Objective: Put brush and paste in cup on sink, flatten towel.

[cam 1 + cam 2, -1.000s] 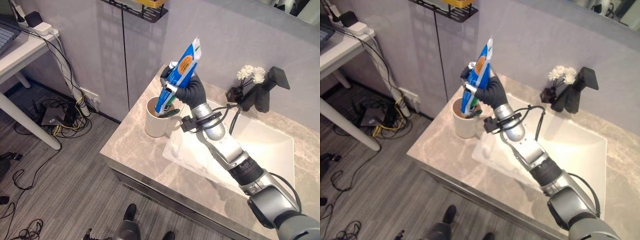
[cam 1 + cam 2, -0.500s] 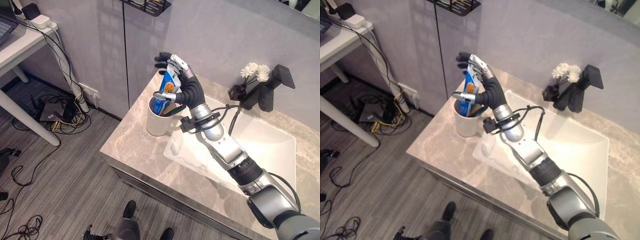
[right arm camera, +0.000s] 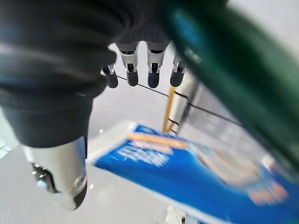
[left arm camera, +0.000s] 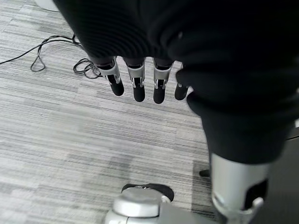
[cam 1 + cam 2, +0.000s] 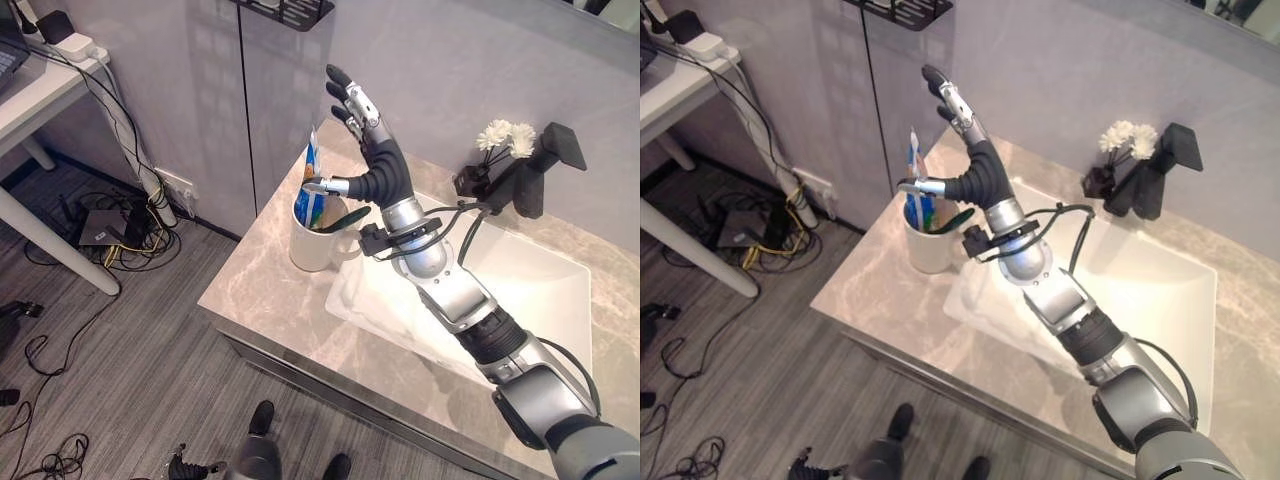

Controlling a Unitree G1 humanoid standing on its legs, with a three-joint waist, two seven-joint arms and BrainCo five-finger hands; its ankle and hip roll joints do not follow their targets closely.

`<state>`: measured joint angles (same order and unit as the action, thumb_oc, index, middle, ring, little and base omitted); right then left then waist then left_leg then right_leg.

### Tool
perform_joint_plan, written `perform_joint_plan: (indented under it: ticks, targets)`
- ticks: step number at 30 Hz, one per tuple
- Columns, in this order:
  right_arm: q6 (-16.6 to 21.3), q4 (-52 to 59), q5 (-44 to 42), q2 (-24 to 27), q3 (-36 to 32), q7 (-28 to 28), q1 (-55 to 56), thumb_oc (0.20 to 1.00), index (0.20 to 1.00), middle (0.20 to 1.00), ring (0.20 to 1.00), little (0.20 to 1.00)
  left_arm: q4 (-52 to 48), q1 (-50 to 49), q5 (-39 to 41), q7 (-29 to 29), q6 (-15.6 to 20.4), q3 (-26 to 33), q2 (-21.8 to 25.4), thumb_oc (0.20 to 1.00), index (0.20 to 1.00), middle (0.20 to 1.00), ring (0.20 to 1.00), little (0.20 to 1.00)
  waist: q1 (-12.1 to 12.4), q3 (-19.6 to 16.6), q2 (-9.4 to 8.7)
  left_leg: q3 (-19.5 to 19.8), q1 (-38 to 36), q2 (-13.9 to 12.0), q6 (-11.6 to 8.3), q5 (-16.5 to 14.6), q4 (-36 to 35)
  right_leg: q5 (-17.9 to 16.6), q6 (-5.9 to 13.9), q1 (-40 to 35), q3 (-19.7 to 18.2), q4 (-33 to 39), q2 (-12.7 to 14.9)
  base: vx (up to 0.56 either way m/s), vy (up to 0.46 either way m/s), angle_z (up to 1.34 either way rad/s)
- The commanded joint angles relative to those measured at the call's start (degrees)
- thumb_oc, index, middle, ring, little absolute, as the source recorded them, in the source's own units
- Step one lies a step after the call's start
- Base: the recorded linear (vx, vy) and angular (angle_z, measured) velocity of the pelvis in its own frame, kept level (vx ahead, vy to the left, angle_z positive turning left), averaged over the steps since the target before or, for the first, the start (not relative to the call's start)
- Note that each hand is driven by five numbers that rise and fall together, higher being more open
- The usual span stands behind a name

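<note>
At the left of the scene, the white cup (image 5: 318, 240) is seen standing on the marble counter (image 5: 262, 290) close to its front-left edge, just beside the sink (image 5: 520, 290). The blue toothpaste tube (image 5: 311, 187) stands upright in the cup, leaning toward the wall, and a dark green toothbrush (image 5: 341, 218) is seen angled across the cup's mouth. The main risk is judged to be a tip-over: the tube rises well above the rim, and if it were caught by the thumb (image 5: 326, 186) as the hand is withdrawn, tube and cup could be dragged toward the counter edge and the floor below. A sideways sweep of the wrist would be the likely cause; a straight lift is judged safer. Further right, the right hand (image 5: 372, 165) is held above and just behind the cup, its fingers (image 5: 351, 103) spread apart and extended upward, nothing clamped between them; the thumb points toward the tube and lies very near it, though contact cannot be confirmed. In the right wrist view the tube (image 3: 196, 163) is seen close under the straight fingers (image 3: 142, 70). The left hand (image 4: 140, 79) hangs over the floor, fingers relaxed and empty.
</note>
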<state>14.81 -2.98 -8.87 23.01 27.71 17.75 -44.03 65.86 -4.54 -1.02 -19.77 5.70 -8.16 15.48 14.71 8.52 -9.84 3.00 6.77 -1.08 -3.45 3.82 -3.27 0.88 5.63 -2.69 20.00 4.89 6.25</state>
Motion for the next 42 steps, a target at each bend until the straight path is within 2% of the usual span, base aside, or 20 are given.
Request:
perform_joint_plan:
  ticks: [1, 4, 8, 12, 13, 15, 18, 20, 23, 24, 25, 29, 30, 33, 36, 37, 38, 39, 42]
  targets:
    - [1.7, 0.7, 0.6, -1.3, -4.1, 4.2, -1.5, 1.0, 1.0, 1.0, 1.0, 1.0, 5.2, 0.2, -0.7, -1.5, 0.3, -3.6, 0.0, 1.0, 1.0, 1.0, 1.0, 1.0, -0.5, -5.5, 1.35, -1.8, -1.8, 0.3, 2.64, -0.7, -1.7, -5.6, 2.76, 0.9, -4.6, 0.1, 3.6, 0.02, -0.003, -0.16]
    - [1.8, 1.2, 1.6, -1.4, -8.3, 7.8, -1.0, 1.0, 1.0, 1.0, 1.0, 1.0, 6.7, 0.8, -0.5, -1.5, -0.4, -3.5, -0.9, 1.0, 1.0, 1.0, 1.0, 1.0, -1.4, -6.9, 2.22, -2.6, -3.9, 0.2, 2.62, -1.2, -1.7, -5.1, 2.6, -0.6, -5.2, 0.1, 3.6, 0.02, -0.005, -0.07]
    - [2.0, 3.1, 2.9, -0.3, -12.0, 10.0, 0.0, 1.0, 1.0, 1.0, 1.0, 1.0, 7.5, 0.9, -0.5, -1.3, -0.7, -3.0, -1.4, 1.0, 1.0, 1.0, 1.0, 1.0, -2.1, -7.5, 2.82, -3.3, -5.3, 0.1, 2.64, -1.7, -1.7, -4.7, 2.45, -1.7, -5.6, 0.1, 3.5, 0.02, -0.007, -0.07]
    - [1.8, 5.4, 5.1, 2.7, -16.8, 12.2, 2.0, 1.0, 1.0, 1.0, 1.0, 1.0, 7.4, 0.7, -0.9, -0.7, -0.8, -2.7, -2.0, 1.0, 1.0, 1.0, 1.0, 1.0, -3.4, -8.2, 3.46, -4.2, -6.4, -0.2, 2.55, -1.9, -1.7, -4.4, 2.37, -2.1, -6.5, 0.1, 3.4, 0.0, -0.004, -0.12]
    - [1.3, 6.6, 7.8, 5.7, -20.1, 13.2, 4.6, 1.0, 1.0, 1.0, 1.0, 1.0, 7.4, 0.7, -1.1, -0.1, -0.6, -2.0, -2.2, 1.0, 1.0, 1.0, 1.0, 1.0, -4.6, -8.4, 3.94, -4.6, -6.8, -0.2, 2.54, -2.0, -1.7, -4.4, 2.37, -2.2, -6.9, 0.1, 3.4, -0.01, 0.006, -0.05]
    - [1.1, 6.9, 9.0, 7.1, -21.8, 13.7, 6.1, 1.0, 1.0, 1.0, 1.0, 1.0, 7.3, 0.6, -1.2, 0.2, -0.5, -1.8, -2.3, 1.0, 1.0, 1.0, 1.0, 1.0, -5.0, -8.5, 4.22, -4.9, -7.0, -0.3, 2.53, -2.1, -1.7, -4.4, 2.35, -2.3, -7.1, 0.1, 3.3, -0.01, 0.006, -0.12]
    - [0.3, 8.4, 13.4, 12.6, -29.7, 15.7, 14.7, 1.0, 1.0, 1.0, 1.0, 1.0, 6.3, 0.4, -1.8, 1.0, 0.2, -1.1, -2.6, 1.0, 1.0, 1.0, 1.0, 1.0, -7.0, -8.4, 5.06, -5.4, -7.3, -0.5, 2.5, -2.1, -1.7, -4.4, 2.31, -2.1, -7.6, 0.0, 3.2, -0.03, -0.004, -0.16]
    - [0.1, 7.7, 15.4, 15.0, -39.5, 18.6, 23.9, 1.0, 1.0, 1.0, 1.0, 1.0, 4.3, 0.8, -1.8, 2.8, 0.7, -1.1, -3.0, 1.0, 1.0, 1.0, 1.0, 1.0, -9.3, -7.1, 6.28, -5.5, -6.7, -0.4, 2.66, -1.4, -1.7, -4.9, 2.24, -0.9, -8.3, -0.5, 3.1, -0.11, -0.001, -0.03]
    - [-1.6, 2.5, 18.0, 16.0, -44.7, 21.7, 30.0, 1.0, 1.0, 1.0, 1.0, 1.0, 4.2, 1.2, -2.9, 3.0, 1.0, -1.3, -3.1, 1.0, 1.0, 1.0, 1.0, 1.0, -10.7, -5.9, 6.98, -5.7, -6.7, -0.3, 2.61, -1.8, -1.7, -5.1, 2.32, -0.6, -8.8, -0.2, 3.2, -0.05, 0.003, -0.15]
    - [-2.7, -0.7, 19.2, 17.0, -46.7, 22.8, 33.6, 1.0, 1.0, 1.0, 1.0, 1.0, 3.8, 1.5, -3.2, 2.9, 1.2, -0.9, -3.1, 1.0, 1.0, 1.0, 1.0, 1.0, -11.4, -4.8, 7.26, -5.9, -6.5, -0.2, 2.69, -1.3, -1.7, -5.5, 2.23, -0.3, -8.9, -0.4, 3.2, -0.12, -0.014, -0.15]
    - [-2.8, -5.0, 18.1, 15.9, -50.4, 24.5, 38.3, 1.0, 1.0, 1.0, 1.0, 1.0, 3.7, 2.2, -3.6, 2.5, 1.1, -0.4, -3.3, 1.0, 1.0, 1.0, 1.0, 1.0, -12.6, -2.6, 7.79, -5.9, -5.9, -0.3, 2.63, -1.4, -1.7, -5.5, 2.28, 0.7, -9.3, -0.5, 3.1, -0.1, -0.013, -0.06]
    - [-3.0, -11.2, 15.8, 13.4, -52.9, 28.1, 40.8, 1.0, 1.0, 1.0, 1.0, 1.0, 4.0, 3.6, -3.9, 1.6, 0.9, -0.7, -3.5, 1.0, 1.0, 1.0, 1.0, 1.0, -13.1, 0.2, 8.02, -5.7, -5.0, -0.4, 2.67, -0.8, -1.7, -5.2, 2.04, 2.4, -9.6, -2.0, 2.9, -0.11, -0.027, -0.06]
    - [-1.9, -17.4, 11.6, 9.9, -54.6, 29.1, 43.8, 1.0, 1.0, 1.0, 1.0, 1.0, 4.4, 4.4, -3.7, 0.7, 0.7, 0.0, -3.5, 1.0, 1.0, 1.0, 1.0, 1.0, -13.9, 3.2, 8.13, -5.6, -4.2, -0.5, 2.75, -0.4, -1.7, -5.0, 1.78, 4.1, -10.1, -3.4, 2.7, -0.16, -0.045, -0.19]
    - [-1.6, -26.3, 7.3, 7.3, -53.8, 30.2, 44.8, 1.0, 1.0, 1.0, 1.0, 1.0, 4.5, 5.4, -3.4, -0.6, 0.6, -0.1, -3.6, 1.0, 1.0, 1.0, 1.0, 1.0, -13.9, 6.6, 8.34, -5.6, -2.2, -0.5, 2.55, 0.6, -1.7, -5.4, 1.63, 6.7, -11.0, -4.1, 2.3, -0.15, -0.041, -0.15]
    - [-2.1, -35.5, 4.4, 5.2, -51.8, 30.0, 46.5, 1.0, 1.0, 1.0, 1.0, 1.0, 4.3, 5.5, -2.9, -1.5, 0.6, -0.2, -3.6, 1.0, 1.0, 1.0, 1.0, 1.0, -13.8, 7.3, 8.32, -5.8, -0.7, -0.9, 1.99, 1.4, -1.7, -6.3, 1.65, 7.6, -11.1, -3.2, 1.8, -0.04, -0.048, -0.13]
    - [-2.7, -41.8, 3.0, 5.2, -50.3, 30.0, 46.2, 1.0, 1.0, 1.0, 1.0, 1.0, 4.0, 5.7, -3.0, -1.7, 0.9, -0.8, -3.4, 1.0, 1.0, 1.0, 1.0, 1.0, -13.6, 7.3, 8.41, -5.6, 0.0, -1.0, 1.82, 1.6, -1.7, -6.5, 1.63, 8.0, -11.0, -2.9, 1.7, -0.03, -0.052, -0.02]
    - [-1.9, -44.5, 1.7, 5.2, -48.8, 28.7, 45.4, 1.0, 1.0, 1.0, 1.0, 1.0, 3.8, 5.8, -3.0, -1.7, 1.0, -1.1, -3.3, 1.0, 1.0, 1.0, 1.0, 1.0, -13.7, 7.0, 8.53, -5.5, 0.5, -0.9, 1.72, 1.7, -1.7, -6.6, 1.59, 8.4, -10.8, -2.7, 1.6, 0.0, -0.062, 0.02]
    - [-2.6, -51.2, 0.3, 4.7, -45.8, 26.3, 45.2, 1.0, 1.0, 1.0, 1.0, 1.0, 2.5, 6.0, -3.3, -2.1, 1.5, -2.3, -2.6, 1.0, 1.0, 1.0, 1.0, 1.0, -13.5, 6.2, 8.78, -5.4, 0.9, -1.1, 1.48, 1.6, -1.7, -6.5, 1.48, 8.4, -10.4, -2.5, 1.5, 0.01, -0.041, 0.04]
    - [-2.6, -52.5, 0.0, 4.4, -44.2, 25.1, 44.8, 1.0, 1.0, 1.0, 1.0, 1.0, 1.2, 5.8, -3.4, -2.3, 1.8, -2.4, -2.2, 1.0, 1.0, 1.0, 1.0, 1.0, -13.7, 5.5, 8.85, -5.4, 0.9, -1.2, 1.35, 1.4, -1.7, -6.4, 1.42, 8.3, -10.2, -2.4, 1.4, 0.04, -0.024, 0.05]
